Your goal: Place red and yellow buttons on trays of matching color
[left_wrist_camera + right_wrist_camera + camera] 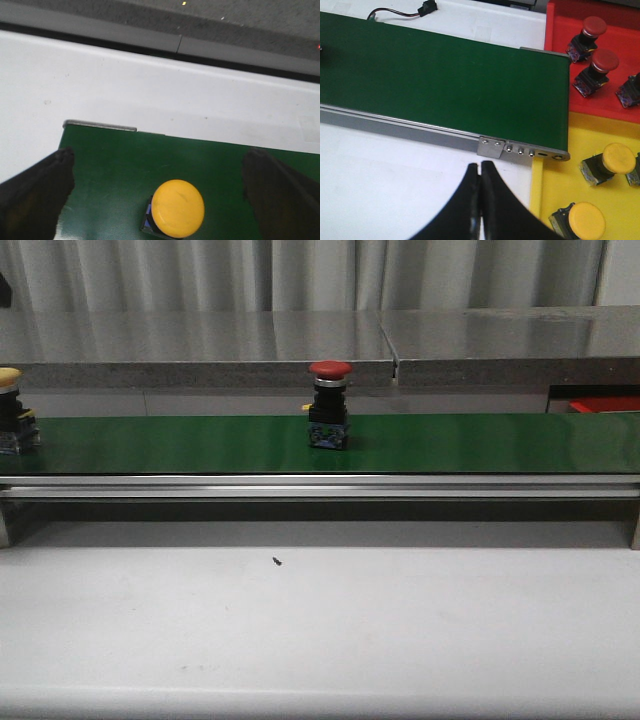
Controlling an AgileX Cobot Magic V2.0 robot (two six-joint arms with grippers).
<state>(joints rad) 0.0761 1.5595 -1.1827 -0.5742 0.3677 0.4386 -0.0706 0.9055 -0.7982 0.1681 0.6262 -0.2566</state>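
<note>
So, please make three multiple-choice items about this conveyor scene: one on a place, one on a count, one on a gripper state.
1. Where does the red button stand?
A. on the green conveyor belt
B. on the white table
C. in the yellow tray

2. How many yellow buttons lie in the yellow tray, so far as shown?
A. none
B. at least two
C. exactly one

3. How is the left gripper?
A. shut on the button
B. shut, empty
C. open

Answers: 1 A, it stands mid-belt in the front view. 2 B, the right wrist view shows two caps. 3 C, its fingers stand wide apart above the yellow button.

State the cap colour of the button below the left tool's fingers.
Yellow button; left wrist view shows it best.
</note>
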